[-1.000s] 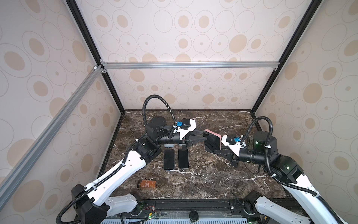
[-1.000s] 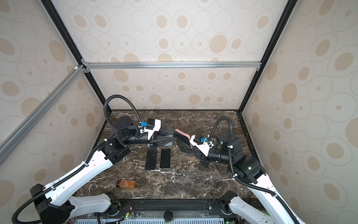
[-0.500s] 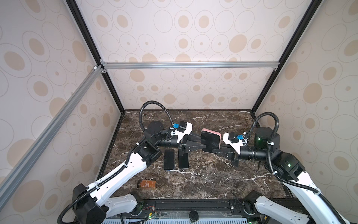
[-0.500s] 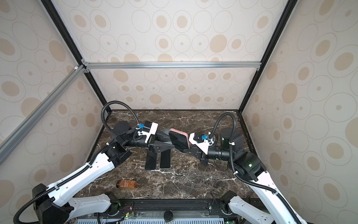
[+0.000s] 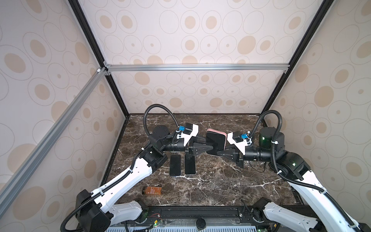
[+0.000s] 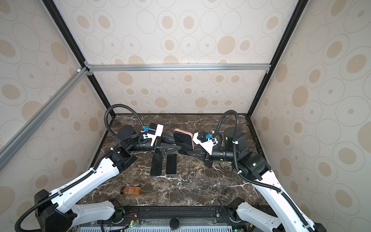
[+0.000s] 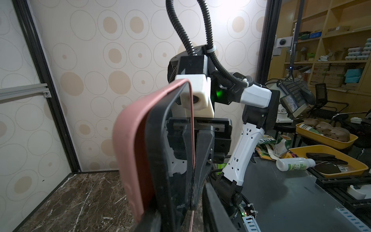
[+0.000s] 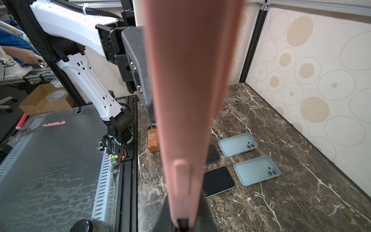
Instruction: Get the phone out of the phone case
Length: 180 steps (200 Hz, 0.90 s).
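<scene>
The pink phone case (image 5: 216, 131) (image 6: 182, 131) hangs upright above the marble, with the black phone (image 5: 215, 140) (image 6: 182, 140) in it, screen toward the camera. My right gripper (image 5: 220, 148) (image 8: 182, 224) is shut on the case's thin side rim. In the left wrist view that rim is stretched away from the phone (image 7: 158, 160), and the case's back (image 7: 130, 150) bulges on the other side. My left gripper (image 5: 208, 144) (image 7: 180, 221) straddles the phone's end. Its jaws stand partly apart, with a gap showing beside the phone.
Two bare black phones (image 5: 175, 165) (image 5: 190, 164) lie on the marble below the grippers. Two empty blue-grey cases (image 8: 237, 144) (image 8: 257, 170) lie beside them. An amber bottle (image 5: 152, 190) lies on its side near the front edge.
The right gripper has risen a little. The case has turned from flat and tilted to upright, screen facing the camera. The left gripper drew back a little, then closed in on the phone's end.
</scene>
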Motion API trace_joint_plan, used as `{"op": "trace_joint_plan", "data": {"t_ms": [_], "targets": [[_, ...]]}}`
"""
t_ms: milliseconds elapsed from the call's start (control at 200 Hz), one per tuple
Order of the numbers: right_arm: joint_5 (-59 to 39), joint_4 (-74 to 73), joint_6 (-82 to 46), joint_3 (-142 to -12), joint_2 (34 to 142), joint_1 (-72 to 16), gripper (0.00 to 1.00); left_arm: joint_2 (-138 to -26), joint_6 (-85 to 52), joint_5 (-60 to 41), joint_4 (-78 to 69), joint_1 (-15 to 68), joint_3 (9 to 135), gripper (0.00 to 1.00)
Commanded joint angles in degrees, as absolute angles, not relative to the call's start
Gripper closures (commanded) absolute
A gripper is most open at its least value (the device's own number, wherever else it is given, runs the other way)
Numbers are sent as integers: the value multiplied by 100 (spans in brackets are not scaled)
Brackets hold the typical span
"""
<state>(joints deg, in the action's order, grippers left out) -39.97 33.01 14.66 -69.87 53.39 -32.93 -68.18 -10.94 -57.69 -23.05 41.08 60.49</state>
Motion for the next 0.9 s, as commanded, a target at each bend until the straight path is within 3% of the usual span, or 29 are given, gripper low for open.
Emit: {"op": "trace_joint_plan", "data": {"t_ms": [0,95,210,250,355,455,625,755,895], "targets": [[-4337,2026,1338,-7205,5403,-3376,100,-6950,-922,-6149,-1861,4352,6021,78],[-4230,2127,1425,-7141,5291,-3380,100,-6818,-860,-6045,-1840,4323,6029,84],[-4114,2357,1544,-7052,5121,-3376,96,-6653,-656,-5863,-1647,4263,6098,100],[-4059,2478,1587,-7013,5041,-3376,89,-6606,-538,-5770,-1388,4231,6163,100],[-3660,2767,1644,-6851,4743,-3376,60,-6442,39,-5123,-680,4210,6393,100],[-3011,2749,1425,-6718,4423,-3380,48,-6356,679,-4223,22,4210,6622,100],[-2178,3226,972,-7231,4600,-3377,45,-6503,1994,-3130,1304,4454,7092,100],[-2346,4318,925,-8240,5359,-3381,45,-6565,2733,-2227,1701,4975,7190,100],[-2547,5194,984,-9089,6020,-3375,45,-6574,3041,-2060,1719,5171,7189,100]]}}
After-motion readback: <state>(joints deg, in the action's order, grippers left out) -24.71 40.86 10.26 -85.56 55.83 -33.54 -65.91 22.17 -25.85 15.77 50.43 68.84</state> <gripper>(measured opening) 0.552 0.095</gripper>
